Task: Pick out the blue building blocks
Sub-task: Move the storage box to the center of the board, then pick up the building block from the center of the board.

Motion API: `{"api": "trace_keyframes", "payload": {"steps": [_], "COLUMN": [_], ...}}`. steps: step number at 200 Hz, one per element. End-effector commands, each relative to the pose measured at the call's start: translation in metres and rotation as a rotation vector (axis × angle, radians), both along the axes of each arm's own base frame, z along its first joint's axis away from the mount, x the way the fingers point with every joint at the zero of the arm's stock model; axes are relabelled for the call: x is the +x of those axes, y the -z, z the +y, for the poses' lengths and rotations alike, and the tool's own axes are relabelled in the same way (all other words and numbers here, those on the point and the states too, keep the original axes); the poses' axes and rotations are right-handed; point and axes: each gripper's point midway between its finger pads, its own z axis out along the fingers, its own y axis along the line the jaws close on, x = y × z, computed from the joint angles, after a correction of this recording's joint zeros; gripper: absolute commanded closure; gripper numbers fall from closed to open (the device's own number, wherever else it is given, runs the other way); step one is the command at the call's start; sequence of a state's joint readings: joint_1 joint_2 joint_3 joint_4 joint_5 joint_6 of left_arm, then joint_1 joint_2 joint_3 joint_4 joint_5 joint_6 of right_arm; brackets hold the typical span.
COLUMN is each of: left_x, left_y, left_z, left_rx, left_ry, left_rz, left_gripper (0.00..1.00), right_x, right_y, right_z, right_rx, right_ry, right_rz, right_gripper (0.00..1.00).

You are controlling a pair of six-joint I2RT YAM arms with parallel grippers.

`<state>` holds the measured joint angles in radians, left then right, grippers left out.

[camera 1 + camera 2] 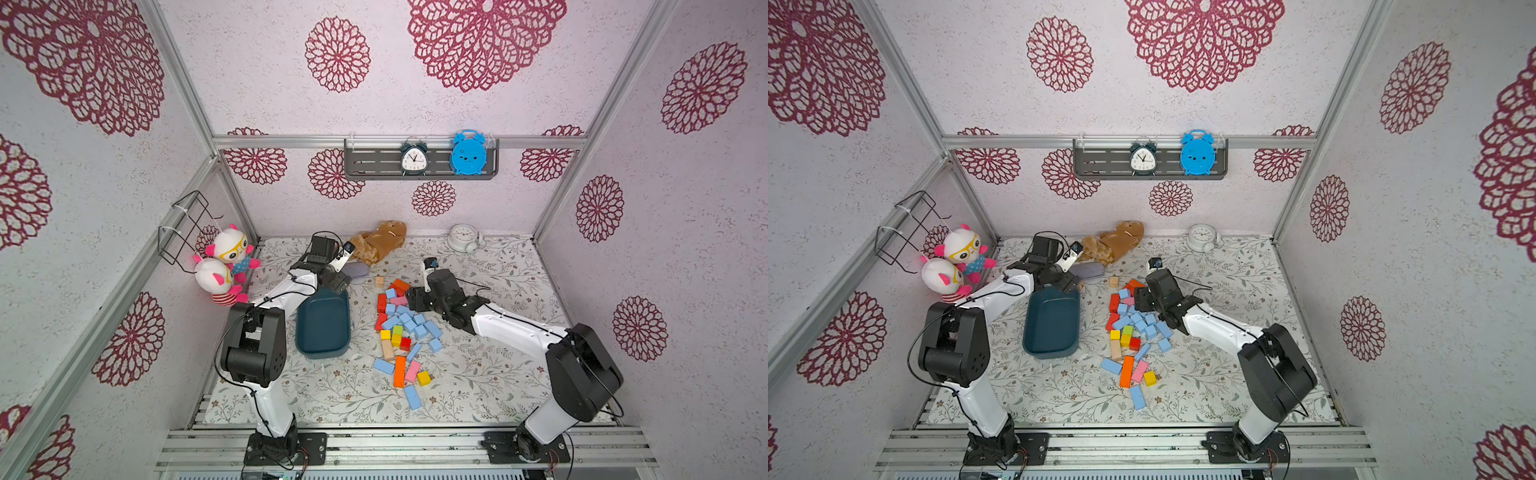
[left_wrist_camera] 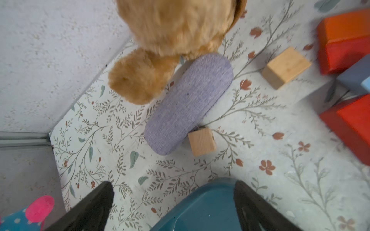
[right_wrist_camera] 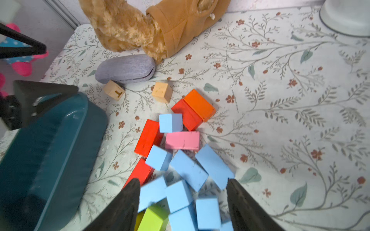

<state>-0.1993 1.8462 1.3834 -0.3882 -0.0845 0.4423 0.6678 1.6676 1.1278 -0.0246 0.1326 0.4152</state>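
The blue building blocks point(image 1: 409, 320) point(image 1: 1142, 322) lie mixed with red, pink, yellow and green blocks in a loose pile mid-table, in both top views. A few more blue bars lie nearer the front point(image 1: 412, 397). My right gripper point(image 3: 183, 184) point(image 1: 410, 298) is well above the pile's far part, jaws apart, with several blue blocks point(image 3: 178, 195) below its fingers; none is lifted. My left gripper point(image 2: 174, 190) point(image 1: 340, 284) hangs open and empty over the far end of the dark teal tray point(image 2: 200, 210) point(image 1: 324, 328), which is empty.
A brown plush toy point(image 1: 380, 241) and a lilac-grey fabric case point(image 2: 188, 104) lie behind the pile, with two tan cubes point(image 3: 161, 92) near them. A white clock point(image 1: 463, 237) stands at the back right. Two plush dolls point(image 1: 226, 262) sit at the left wall.
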Motion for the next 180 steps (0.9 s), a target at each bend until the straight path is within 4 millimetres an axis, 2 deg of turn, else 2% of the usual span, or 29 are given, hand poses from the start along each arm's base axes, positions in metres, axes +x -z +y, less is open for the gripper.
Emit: {"api": "trace_keyframes", "payload": {"steps": [1,22,47,71,96,127,168,180], "left_x": [-0.015,-0.022,-0.030,-0.039,-0.048,-0.057,-0.062,-0.063], "left_y": [-0.012,-0.025,-0.034,-0.034,-0.024,-0.017,-0.007,-0.004], "left_z": [-0.002,0.018,0.053,0.084,0.107,0.120,0.118,0.117], "left_rx": [-0.147,-0.298,-0.446,-0.499,-0.522,-0.540,-0.570,-0.576], "left_ry": [-0.078,-0.216,-0.385,-0.476,-0.552,-0.597,-0.606,-0.611], "left_rz": [0.075,0.113,0.125,0.113,0.120,0.120,0.141,0.149], "left_gripper": [0.03,0.03,0.03,0.03,0.03,0.03,0.03,0.03], "right_x": [0.017,0.039,0.059,0.071,0.077,0.079,0.071,0.069], "right_y": [0.016,0.029,0.044,0.057,0.065,0.077,0.086,0.089], "right_z": [-0.003,0.013,0.032,0.052,0.075,0.082,0.081,0.078], "right_rx": [-0.138,-0.185,-0.203,-0.183,-0.136,-0.131,-0.123,-0.130], "right_ry": [0.031,0.029,0.014,-0.028,-0.084,-0.071,-0.063,-0.050], "right_rz": [0.060,0.102,0.131,0.150,0.168,0.200,0.252,0.269], "right_gripper": [0.35,0.41,0.41,0.39,0.38,0.39,0.42,0.38]}}
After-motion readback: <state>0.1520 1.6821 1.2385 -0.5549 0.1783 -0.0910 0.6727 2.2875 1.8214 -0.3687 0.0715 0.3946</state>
